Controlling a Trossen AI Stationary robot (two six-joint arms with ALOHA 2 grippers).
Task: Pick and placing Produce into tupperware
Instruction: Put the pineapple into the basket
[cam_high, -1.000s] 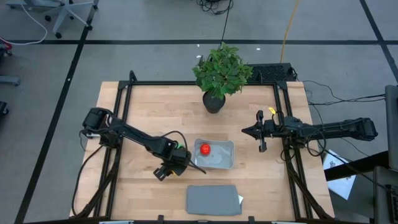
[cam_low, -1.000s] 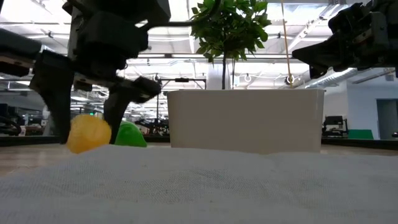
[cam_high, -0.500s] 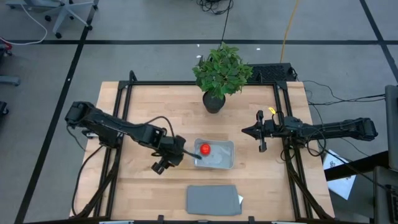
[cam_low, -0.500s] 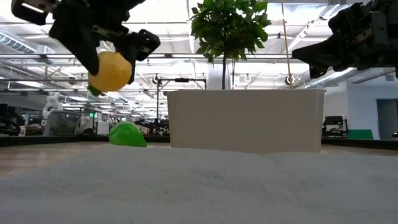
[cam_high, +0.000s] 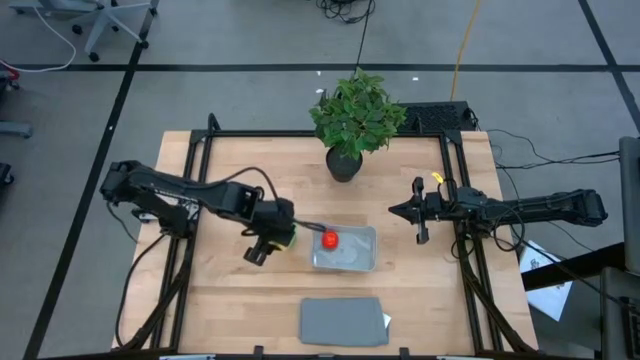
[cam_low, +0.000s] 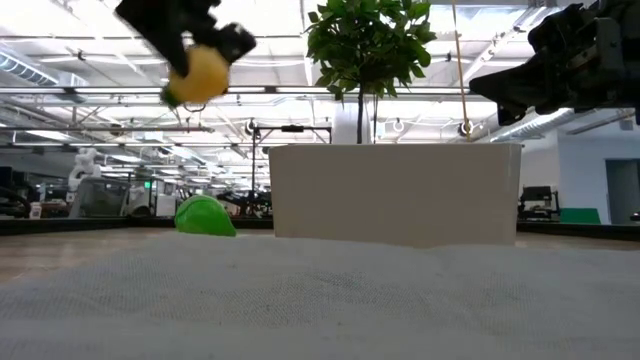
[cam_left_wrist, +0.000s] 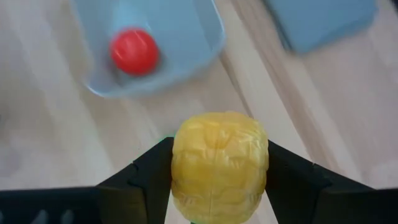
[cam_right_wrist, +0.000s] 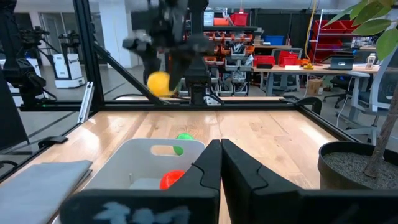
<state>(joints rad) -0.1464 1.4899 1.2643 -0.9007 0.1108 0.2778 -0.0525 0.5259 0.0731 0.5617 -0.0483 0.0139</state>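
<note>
— Tupperware (cam_high: 345, 249) holds the red piece (cam_high: 329, 239); what's changed?
— Left gripper (cam_high: 285, 237), clamped on the yellow piece (cam_low: 199, 74), has lifted it off the table, just left of the tupperware.
— Others?
— Green piece (cam_low: 205, 216) waits on the table; right gripper (cam_high: 417, 212) is closed, idle.

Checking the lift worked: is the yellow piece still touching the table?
Apart. The low view shows the yellow piece held by the left gripper, well above the table.

a bumpy yellow toy produce piece (cam_left_wrist: 219, 165), a round red one (cam_left_wrist: 134, 51) in pale translucent grey tupperware (cam_left_wrist: 186, 37), a round green one (cam_low: 205, 216), light wood-grain counter (cam_high: 260, 180).
</note>
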